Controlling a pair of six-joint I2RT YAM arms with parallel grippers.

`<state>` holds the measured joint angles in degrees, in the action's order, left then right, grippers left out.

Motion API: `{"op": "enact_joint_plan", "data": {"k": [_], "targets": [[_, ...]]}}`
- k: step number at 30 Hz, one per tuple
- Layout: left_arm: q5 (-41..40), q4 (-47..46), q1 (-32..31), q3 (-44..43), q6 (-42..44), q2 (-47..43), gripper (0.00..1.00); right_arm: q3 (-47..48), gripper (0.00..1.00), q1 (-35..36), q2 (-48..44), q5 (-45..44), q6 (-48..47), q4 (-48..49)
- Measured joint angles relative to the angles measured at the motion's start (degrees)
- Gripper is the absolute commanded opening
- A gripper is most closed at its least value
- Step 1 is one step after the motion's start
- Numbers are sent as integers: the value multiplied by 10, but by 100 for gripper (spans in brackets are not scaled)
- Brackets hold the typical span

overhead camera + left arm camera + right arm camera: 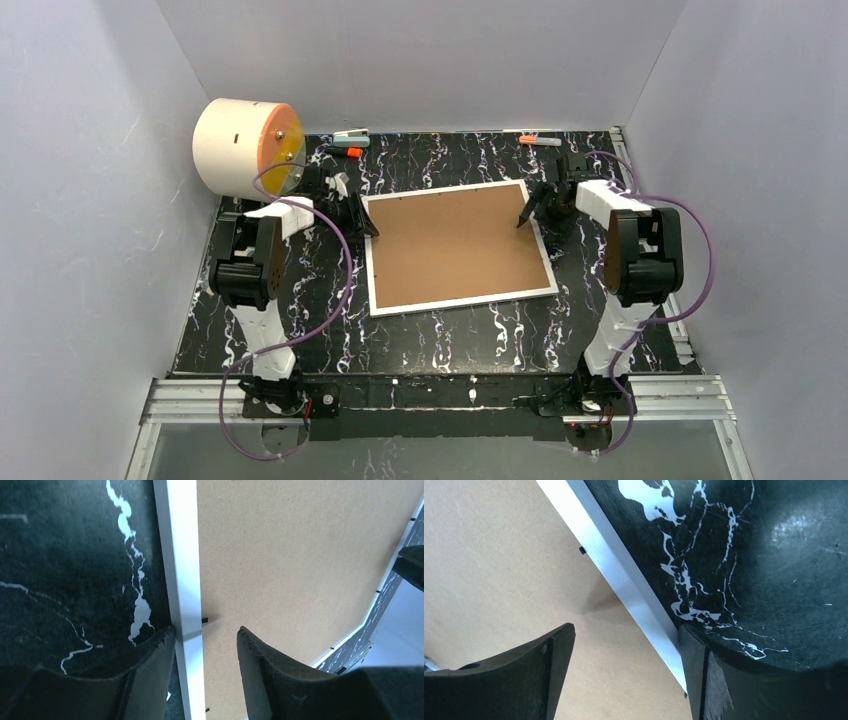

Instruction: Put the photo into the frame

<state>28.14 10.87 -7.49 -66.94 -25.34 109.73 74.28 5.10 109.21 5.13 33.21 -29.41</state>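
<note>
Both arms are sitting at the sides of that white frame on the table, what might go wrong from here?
1. The left tool and right tool stand open astride side edges of the frame; closing unevenly may skew it.
2. The inner fingers hang over the brown back and could snag a small black tab.
3. No photo shows; it may not be inside.

The black, white-veined table (450,335) is carrying the frame (455,245), lying brown back up between the left pincer (366,222) and the right pincer (524,215); a white, orange-faced drum (245,148) is resting beyond the left pincer, and small orange-tipped items (350,140) are lying beyond both
</note>
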Motion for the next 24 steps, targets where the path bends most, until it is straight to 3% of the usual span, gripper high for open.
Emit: {"op": "enact_joint_plan", "data": {"k": [7,16,24], "targets": [[3,-9,1,-42,-2,31,47,-72,80,-13,-50,46,-7,15],[-49,-59,-37,-129,-3,97,47,-277,79,-14,-211,157,4,13],[-50,-125,-80,-221,-13,177,51,-400,81,-3,-313,258,43,23]]}}
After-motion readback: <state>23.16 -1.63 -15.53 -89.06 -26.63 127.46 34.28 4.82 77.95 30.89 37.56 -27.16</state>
